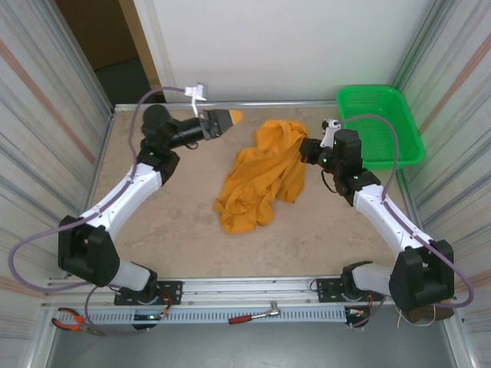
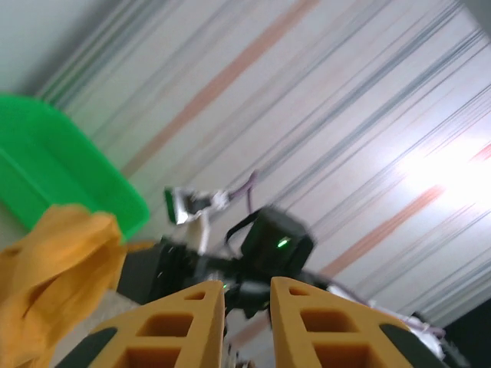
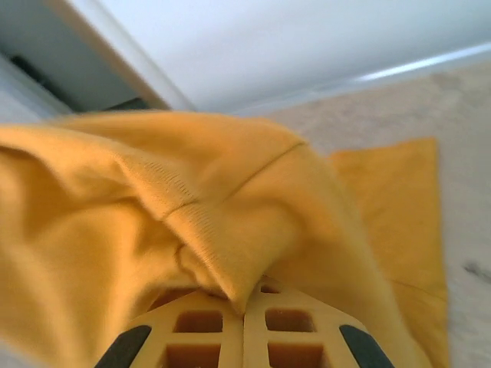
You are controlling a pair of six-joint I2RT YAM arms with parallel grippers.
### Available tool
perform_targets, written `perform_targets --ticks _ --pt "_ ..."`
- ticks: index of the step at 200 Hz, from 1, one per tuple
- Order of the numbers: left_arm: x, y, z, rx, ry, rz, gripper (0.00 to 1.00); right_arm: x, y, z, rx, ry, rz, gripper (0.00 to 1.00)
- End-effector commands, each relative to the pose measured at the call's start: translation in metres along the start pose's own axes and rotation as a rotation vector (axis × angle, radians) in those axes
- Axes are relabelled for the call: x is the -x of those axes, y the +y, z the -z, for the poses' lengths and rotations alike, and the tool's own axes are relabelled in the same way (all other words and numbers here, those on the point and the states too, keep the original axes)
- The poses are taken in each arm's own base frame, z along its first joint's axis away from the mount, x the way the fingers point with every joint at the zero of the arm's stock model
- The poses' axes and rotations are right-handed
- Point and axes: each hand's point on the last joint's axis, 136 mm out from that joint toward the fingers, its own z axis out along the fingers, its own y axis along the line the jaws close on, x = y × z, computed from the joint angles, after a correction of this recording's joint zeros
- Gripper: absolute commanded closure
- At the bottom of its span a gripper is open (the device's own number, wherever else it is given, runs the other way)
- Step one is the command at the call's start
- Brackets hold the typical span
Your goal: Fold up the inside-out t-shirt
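At the near rail lie red-handled pliers point(image 1: 73, 319) and a ratchet wrench point(image 1: 255, 314), both well apart from the cloth. Beyond them the inside-out t-shirt point(image 1: 257, 180) lies crumpled in a heap about the middle of the table point(image 1: 169, 230) (plain orange on every face that shows). Its far right part is drawn up to the right gripper point(image 3: 245, 295), whose fingers are pressed together on a ribbed fold of the fabric. Farther back the left gripper point(image 2: 247, 307) hovers near the table's far edge, left of the shirt and clear of it, its jaws parted by a narrow gap, and a green basket point(image 1: 383, 115) stands at the far right corner.
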Motion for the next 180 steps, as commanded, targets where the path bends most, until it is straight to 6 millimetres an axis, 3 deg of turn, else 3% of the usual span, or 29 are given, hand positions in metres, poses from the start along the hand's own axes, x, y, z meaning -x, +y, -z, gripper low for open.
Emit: perform_targets --ticks 1,21,42,72,100,113,125,180 --pt "0.027 -0.058 0.029 -0.114 -0.108 -0.089 0.76 0.003 -0.002 0.003 -0.032 0.001 -0.037 1.0" --pt "0.022 -0.036 0.038 -0.025 -0.112 -0.073 0.71 0.011 0.008 0.007 -0.002 -0.002 -0.035 1.0" --pt "-0.011 0.013 0.042 0.159 -0.04 -0.053 0.56 0.02 0.019 0.014 0.028 -0.013 -0.044 1.0" --pt "-0.092 0.112 0.073 0.554 0.083 0.065 0.45 0.034 0.033 0.029 0.058 -0.038 -0.052 1.0" --pt "-0.174 0.177 0.116 0.915 0.224 0.122 0.44 0.041 0.04 0.039 0.078 -0.058 -0.054 1.0" --pt "-0.202 0.193 0.13 1.035 0.27 0.138 0.41 0.041 0.042 0.041 0.084 -0.059 -0.054 1.0" --pt "-0.219 0.202 0.132 1.059 0.282 0.169 0.4 0.042 0.044 0.042 0.087 -0.06 -0.055 1.0" --pt "-0.266 0.216 0.112 1.115 0.36 0.229 0.35 0.044 0.044 0.044 0.088 -0.063 -0.059 1.0"
